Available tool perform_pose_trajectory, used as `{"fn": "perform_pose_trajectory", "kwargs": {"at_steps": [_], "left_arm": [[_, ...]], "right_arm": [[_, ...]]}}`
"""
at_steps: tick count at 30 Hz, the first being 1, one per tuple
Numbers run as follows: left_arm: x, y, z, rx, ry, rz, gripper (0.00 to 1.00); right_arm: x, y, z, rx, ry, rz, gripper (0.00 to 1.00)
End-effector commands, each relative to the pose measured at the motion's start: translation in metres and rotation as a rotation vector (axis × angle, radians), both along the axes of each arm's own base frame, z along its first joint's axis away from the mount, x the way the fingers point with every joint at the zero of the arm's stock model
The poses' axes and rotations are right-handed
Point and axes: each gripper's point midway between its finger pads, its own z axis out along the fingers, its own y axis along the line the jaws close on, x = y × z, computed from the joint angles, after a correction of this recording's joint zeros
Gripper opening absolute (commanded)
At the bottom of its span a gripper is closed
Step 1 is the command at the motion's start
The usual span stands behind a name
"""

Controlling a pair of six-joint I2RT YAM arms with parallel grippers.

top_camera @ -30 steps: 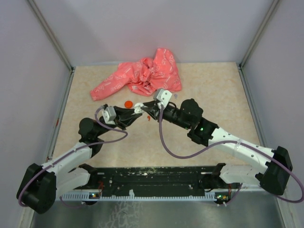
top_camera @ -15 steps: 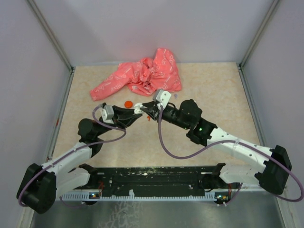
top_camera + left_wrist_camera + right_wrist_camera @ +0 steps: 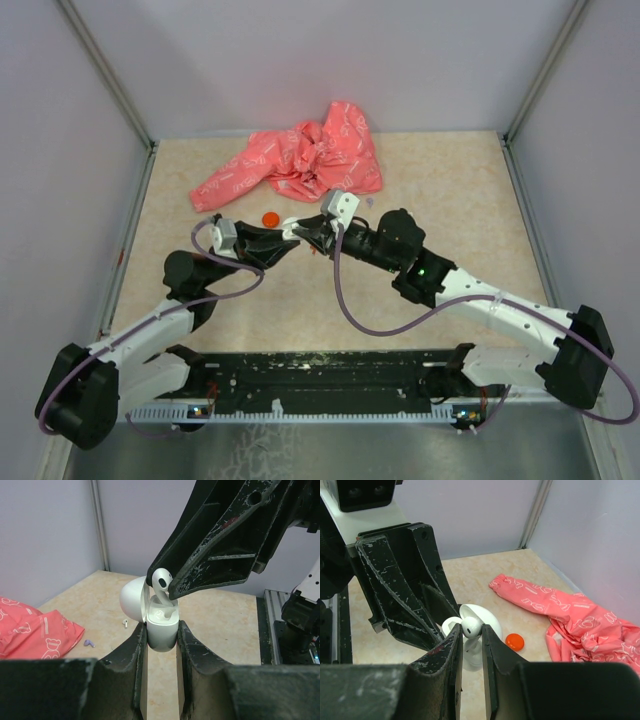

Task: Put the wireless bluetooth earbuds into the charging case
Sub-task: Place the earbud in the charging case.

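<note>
The charging case is white, not red, with its lid hinged open to the left. My left gripper is shut on its body and holds it upright above the table. My right gripper is shut on a white earbud, which hangs right over the open case with its stem pointing down at a socket. The left wrist view shows the earbud under the right gripper's fingers. From above, both grippers meet tip to tip mid-table. A second white earbud lies on the table.
A crumpled pink printed cloth lies at the back of the table. A small orange disc sits near the grippers and also shows as the orange disc in the right wrist view. A tiny lavender piece lies near the cloth. Walls enclose three sides.
Both grippers have stayed almost still over the same spot. Their holds on the case and the earbud are unchanged.
</note>
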Motion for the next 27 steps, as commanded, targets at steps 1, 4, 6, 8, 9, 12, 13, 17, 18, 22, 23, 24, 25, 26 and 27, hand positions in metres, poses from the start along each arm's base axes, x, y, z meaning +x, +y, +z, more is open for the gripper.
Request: {"fn": "perform_pose_trajectory", "kwargs": {"at_steps": [1, 4, 6, 8, 9, 12, 13, 17, 18, 22, 23, 24, 25, 26, 27], "left_arm": [[-0.003, 0.002, 0.014, -0.046, -0.022, -0.003, 0.00], [0.000, 0.003, 0.013, -0.047, -0.007, 0.007, 0.00], [0.001, 0.004, 0.014, -0.050, -0.005, 0.016, 0.00], [0.001, 0.004, 0.014, -0.052, -0.005, 0.020, 0.00], [0.001, 0.004, 0.014, -0.052, -0.003, 0.018, 0.00], [0.000, 0.004, 0.015, -0.059, -0.002, 0.014, 0.00], [0.000, 0.004, 0.016, -0.063, -0.002, 0.012, 0.00], [-0.001, 0.005, 0.017, -0.081, 0.015, 0.009, 0.00], [0.000, 0.005, 0.018, -0.087, 0.023, 0.011, 0.00], [0.001, 0.006, 0.019, -0.104, 0.052, 0.013, 0.00], [0.001, 0.006, 0.019, -0.108, 0.056, 0.012, 0.00], [0.002, 0.006, 0.019, -0.110, 0.062, 0.012, 0.00], [0.002, 0.006, 0.019, -0.114, 0.070, 0.013, 0.00], [0.002, 0.006, 0.020, -0.116, 0.070, 0.013, 0.00], [0.001, 0.006, 0.020, -0.119, 0.070, 0.010, 0.00]], "right_arm": [[-0.009, 0.005, 0.006, 0.030, -0.010, 0.041, 0.10], [-0.011, 0.005, 0.005, 0.022, -0.009, 0.049, 0.10], [-0.012, 0.004, 0.004, 0.014, -0.010, 0.055, 0.12], [-0.012, 0.004, 0.001, 0.001, -0.009, 0.056, 0.13], [-0.012, 0.004, -0.001, -0.006, -0.007, 0.055, 0.13], [-0.013, 0.004, -0.005, -0.018, -0.005, 0.061, 0.14], [-0.014, 0.004, -0.007, -0.022, -0.004, 0.063, 0.14], [-0.016, 0.001, -0.006, -0.007, -0.015, 0.066, 0.14], [-0.017, 0.001, -0.006, -0.003, -0.018, 0.069, 0.14], [-0.021, 0.000, -0.008, -0.003, -0.031, 0.084, 0.14], [-0.022, 0.000, -0.009, -0.005, -0.036, 0.091, 0.14], [-0.023, 0.000, -0.010, -0.006, -0.041, 0.096, 0.14], [-0.023, 0.000, -0.012, -0.006, -0.043, 0.097, 0.15], [-0.023, 0.000, -0.013, -0.009, -0.041, 0.094, 0.15], [-0.022, 0.000, -0.016, -0.016, -0.037, 0.091, 0.15]]}}
